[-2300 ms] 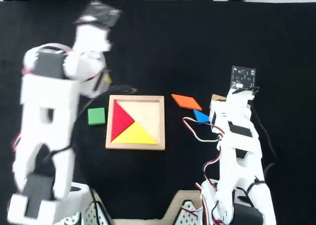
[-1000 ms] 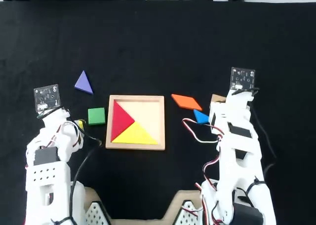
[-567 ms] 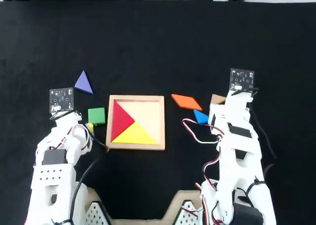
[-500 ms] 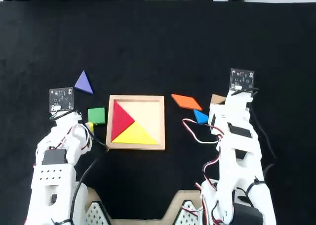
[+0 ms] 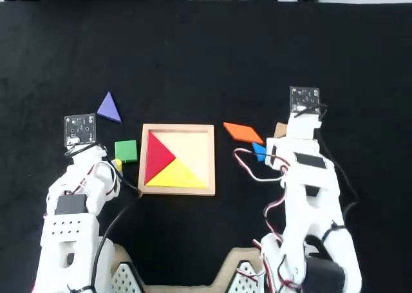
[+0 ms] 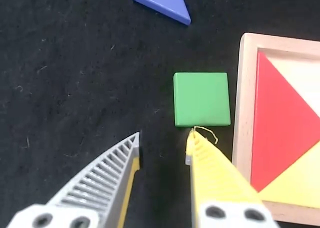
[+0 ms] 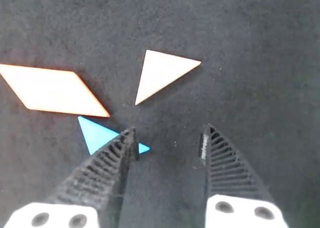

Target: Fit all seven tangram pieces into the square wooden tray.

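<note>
I can make out no readable print from here; the small square boards on both wrists carry markings too fine to read.

I count seven pieces. Two sit in the square wooden tray (image 5: 176, 127): a large red triangle (image 5: 158, 156) and a large yellow triangle (image 5: 175, 176), filling its left and near parts. Five lie on the black table (image 5: 206, 48). To the tray's left are a green square block (image 6: 201, 98) and a purple triangle (image 6: 162, 0). To its right are an orange parallelogram (image 7: 50, 90), a small blue triangle (image 7: 97, 133) and a pale wooden triangle (image 7: 160, 72).

My left gripper (image 6: 165, 138) is spread and grasps nothing. The green block lies just beyond its yellow finger's tip, close beside the tray's rim, and the purple triangle lies farther off.

My right gripper (image 7: 168, 133) is also spread and holds nothing. The blue triangle lies partly under one dark finger, the pale triangle just ahead of the gap, and the orange parallelogram next to the blue triangle.
</note>
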`<state>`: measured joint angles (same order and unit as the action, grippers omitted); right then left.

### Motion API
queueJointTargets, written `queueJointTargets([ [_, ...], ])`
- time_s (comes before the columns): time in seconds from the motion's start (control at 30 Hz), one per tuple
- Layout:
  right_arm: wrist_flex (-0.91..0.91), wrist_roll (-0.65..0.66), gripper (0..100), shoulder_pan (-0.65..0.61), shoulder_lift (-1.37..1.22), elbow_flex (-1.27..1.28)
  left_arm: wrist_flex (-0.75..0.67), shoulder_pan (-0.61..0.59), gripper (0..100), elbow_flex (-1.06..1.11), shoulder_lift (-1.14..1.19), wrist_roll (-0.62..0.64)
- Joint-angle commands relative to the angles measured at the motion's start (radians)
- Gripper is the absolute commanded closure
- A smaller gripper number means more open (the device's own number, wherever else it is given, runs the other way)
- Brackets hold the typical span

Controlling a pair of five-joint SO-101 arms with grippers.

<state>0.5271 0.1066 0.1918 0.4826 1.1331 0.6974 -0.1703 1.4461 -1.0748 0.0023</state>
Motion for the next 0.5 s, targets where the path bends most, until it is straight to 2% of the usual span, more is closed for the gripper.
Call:
queueJointTargets([
  [0.0,-0.002,0.057,79.0,-0.025,-0.071,-0.085,-0.012,0.018,84,-0.004,-0.011,0.003],
  [0.17,-0.002,0.060,79.0,-0.021,-0.160,-0.137,-0.012,0.019,84,-0.004,-0.011,0.003],
  [0.47,-0.002,0.060,79.0,-0.025,-0.168,-0.143,-0.012,0.022,84,-0.004,-0.011,0.003],
])
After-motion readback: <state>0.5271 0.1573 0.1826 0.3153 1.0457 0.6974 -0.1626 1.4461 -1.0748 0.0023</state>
